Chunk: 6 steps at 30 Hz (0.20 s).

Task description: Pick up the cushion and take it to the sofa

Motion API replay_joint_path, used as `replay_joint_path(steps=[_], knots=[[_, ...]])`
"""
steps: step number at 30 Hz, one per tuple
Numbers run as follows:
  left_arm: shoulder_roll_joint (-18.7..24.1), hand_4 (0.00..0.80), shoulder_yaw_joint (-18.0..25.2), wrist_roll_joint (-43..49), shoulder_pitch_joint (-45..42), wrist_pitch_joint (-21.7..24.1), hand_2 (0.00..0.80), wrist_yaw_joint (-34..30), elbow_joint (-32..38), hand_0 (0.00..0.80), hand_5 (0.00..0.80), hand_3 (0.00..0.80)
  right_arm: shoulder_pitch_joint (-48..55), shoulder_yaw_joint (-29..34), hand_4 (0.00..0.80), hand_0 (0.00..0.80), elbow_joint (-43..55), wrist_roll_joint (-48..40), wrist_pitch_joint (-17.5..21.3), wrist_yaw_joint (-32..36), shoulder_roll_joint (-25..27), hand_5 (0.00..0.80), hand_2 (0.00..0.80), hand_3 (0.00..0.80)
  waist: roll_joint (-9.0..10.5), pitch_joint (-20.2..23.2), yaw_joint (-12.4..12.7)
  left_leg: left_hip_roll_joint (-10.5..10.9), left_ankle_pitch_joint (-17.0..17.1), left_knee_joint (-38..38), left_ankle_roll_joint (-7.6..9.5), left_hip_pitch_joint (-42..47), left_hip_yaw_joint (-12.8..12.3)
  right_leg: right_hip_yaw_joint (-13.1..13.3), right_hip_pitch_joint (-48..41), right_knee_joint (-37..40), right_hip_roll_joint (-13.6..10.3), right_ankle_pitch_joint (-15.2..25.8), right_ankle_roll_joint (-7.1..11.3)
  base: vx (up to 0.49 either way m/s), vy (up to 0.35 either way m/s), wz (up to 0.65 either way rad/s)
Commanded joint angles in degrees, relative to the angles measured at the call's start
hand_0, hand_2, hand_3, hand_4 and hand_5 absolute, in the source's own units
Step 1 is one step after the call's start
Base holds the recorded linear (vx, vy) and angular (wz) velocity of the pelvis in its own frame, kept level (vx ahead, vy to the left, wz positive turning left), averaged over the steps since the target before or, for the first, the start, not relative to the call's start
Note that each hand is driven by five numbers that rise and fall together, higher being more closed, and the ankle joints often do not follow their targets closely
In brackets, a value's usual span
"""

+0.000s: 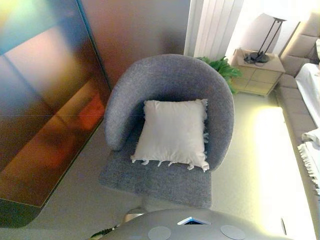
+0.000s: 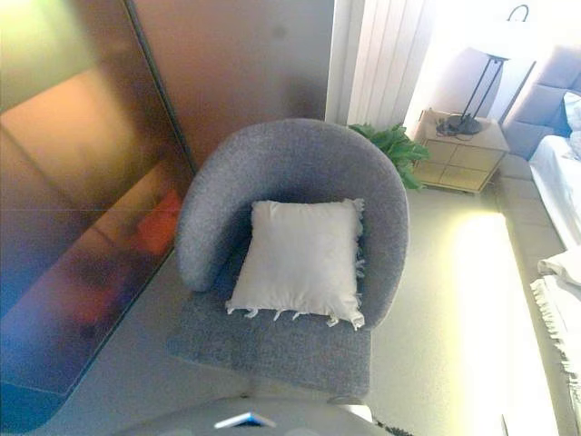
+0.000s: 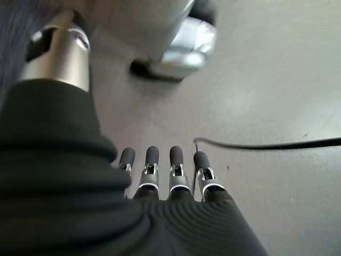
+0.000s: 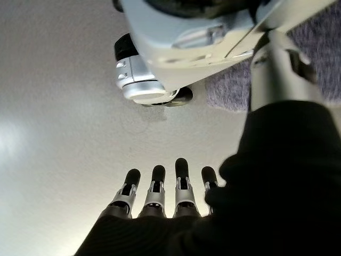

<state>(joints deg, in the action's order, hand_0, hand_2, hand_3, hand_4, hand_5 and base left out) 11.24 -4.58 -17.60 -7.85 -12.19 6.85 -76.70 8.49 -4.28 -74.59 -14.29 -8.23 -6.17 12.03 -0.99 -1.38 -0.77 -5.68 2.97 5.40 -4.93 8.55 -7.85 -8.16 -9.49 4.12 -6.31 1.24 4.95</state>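
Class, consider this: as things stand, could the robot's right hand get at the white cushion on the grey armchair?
Probably yes. The cushion lies uncovered on the armchair, facing the robot. The right hand hangs open, pointing at the floor, holding nothing.

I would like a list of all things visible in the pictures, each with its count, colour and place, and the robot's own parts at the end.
cushion: one, white with tassels, lying on the armchair's seat against the backrest.
armchair: one, grey, round-backed, in the middle of the floor before the robot.
plant: one, green, behind the armchair's right side.
side table: one, pale beige, by the far wall on the right.
lamp: one, dark thin stem, standing on the side table.
bed: one, beige, along the right edge.
left hand: one, silver fingers with dark tips, straight, hanging over the floor, holding nothing.
right hand: one, same colours, straight, over the floor, holding nothing.
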Motion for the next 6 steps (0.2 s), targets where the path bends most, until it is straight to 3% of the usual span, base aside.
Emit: replay_joint_path(steps=[1,6], knots=[[-0.3,0.0,-1.2,0.7,5.6,-3.8,0.0,-2.8,-2.8,0.0,0.0,0.0,-6.0,-2.7,0.0,0.0,-2.3,3.0,-0.4,1.4,-1.4,0.0,0.0,0.0,1.47,-3.3,-0.9,1.2,-4.4,-1.2,1.59,2.5,0.1,0.1,-0.3,-0.7,-2.4,0.8,1.24,0.0,0.0,0.0],[0.4,0.0,-1.9,-1.3,6.6,-5.8,0.0,-2.6,-2.1,0.0,0.0,0.0,-6.3,-3.2,0.0,0.0,-2.6,2.7,-0.6,1.8,-1.2,0.0,0.0,0.0,1.87,-3.2,-0.8,1.3,-4.6,-1.0,1.88,2.6,0.0,0.2,-0.3,-0.6,-2.6,0.9,1.61,0.0,0.0,0.0]])
